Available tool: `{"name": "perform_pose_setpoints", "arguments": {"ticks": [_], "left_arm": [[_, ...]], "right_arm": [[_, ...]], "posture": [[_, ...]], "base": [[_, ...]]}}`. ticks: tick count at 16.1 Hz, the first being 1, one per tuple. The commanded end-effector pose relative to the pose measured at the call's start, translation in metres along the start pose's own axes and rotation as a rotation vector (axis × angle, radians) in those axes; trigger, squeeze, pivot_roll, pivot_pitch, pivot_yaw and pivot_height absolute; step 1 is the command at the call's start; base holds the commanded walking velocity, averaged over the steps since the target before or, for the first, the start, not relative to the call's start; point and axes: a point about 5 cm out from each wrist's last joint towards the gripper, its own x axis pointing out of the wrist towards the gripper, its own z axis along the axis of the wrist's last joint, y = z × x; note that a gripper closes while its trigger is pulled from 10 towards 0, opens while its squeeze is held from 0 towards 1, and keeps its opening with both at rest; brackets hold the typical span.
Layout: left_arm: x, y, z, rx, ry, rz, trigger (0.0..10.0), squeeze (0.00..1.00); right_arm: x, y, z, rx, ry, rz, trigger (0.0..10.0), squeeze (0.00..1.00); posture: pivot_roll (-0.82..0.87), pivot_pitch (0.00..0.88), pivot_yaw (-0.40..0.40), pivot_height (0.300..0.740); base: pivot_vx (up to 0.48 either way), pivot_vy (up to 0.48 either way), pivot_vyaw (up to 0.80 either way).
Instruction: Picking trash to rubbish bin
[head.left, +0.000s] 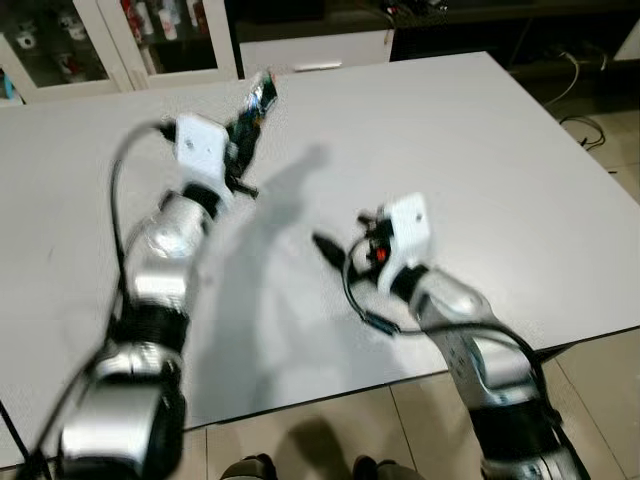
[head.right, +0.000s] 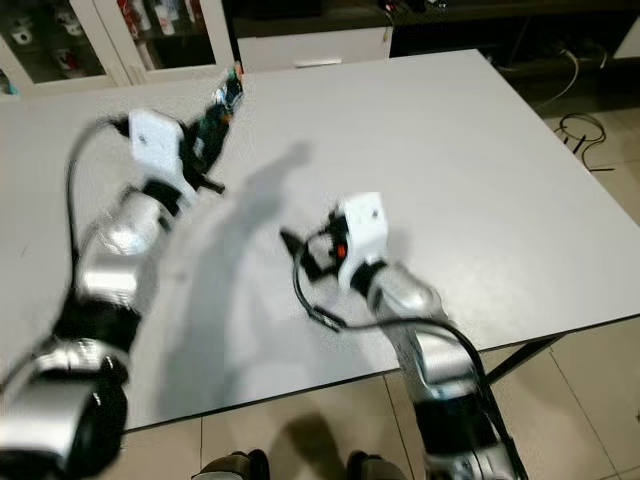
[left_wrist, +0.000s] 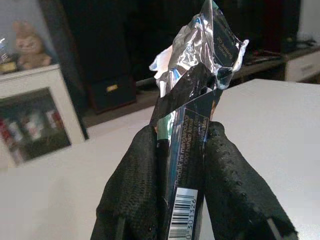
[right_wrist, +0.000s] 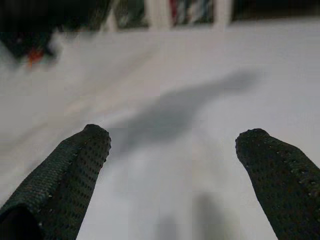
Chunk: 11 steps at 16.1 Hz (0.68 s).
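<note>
While blurred, left claw (left_wrist: 182, 145) pinches wrapper (left_wrist: 197, 90).

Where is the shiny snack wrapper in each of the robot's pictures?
Left eye view: the wrapper sticks up from the left gripper, over the far part of the white table.
Right eye view: wrapper at the top, left of middle, in the same gripper.
Left wrist view: wrapper up close, pinched between the black fingers.
Right wrist view: not in it.
Shared landmark: the white table.
</note>
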Motion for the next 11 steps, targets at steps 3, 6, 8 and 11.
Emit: {"name": "perform_pose_setpoints", "arguments": {"ticks": [3, 6, 8, 11], "left_arm": [[-0.005, -0.008, 0.009, -0.013, -0.023, 0.086, 10.0, 0.00], [-0.009, -0.016, 0.006, -0.016, -0.014, 0.135, 10.0, 0.00], [-0.011, -0.014, 0.005, 0.003, -0.001, 0.151, 10.0, 0.00], [-0.018, -0.003, 0.000, 0.030, 0.031, 0.210, 10.0, 0.00]], "right_arm": [[0.009, -0.022, 0.021, -0.080, -0.128, -0.237, 10.0, 0.00], [0.014, -0.040, 0.025, -0.134, -0.168, -0.381, 10.0, 0.00], [0.009, -0.055, 0.028, -0.147, -0.204, -0.515, 10.0, 0.00], [0.002, -0.075, 0.031, -0.156, -0.239, -0.621, 10.0, 0.00]], "posture": [[-0.02, 0.079, -0.025, 0.740], [-0.01, 0.062, -0.032, 0.740], [-0.02, 0.052, -0.031, 0.740], [-0.01, 0.037, -0.039, 0.740]], "base": [[0.000, 0.000, 0.00], [0.000, 0.000, 0.00], [0.000, 0.000, 0.00], [0.000, 0.000, 0.00]]}}
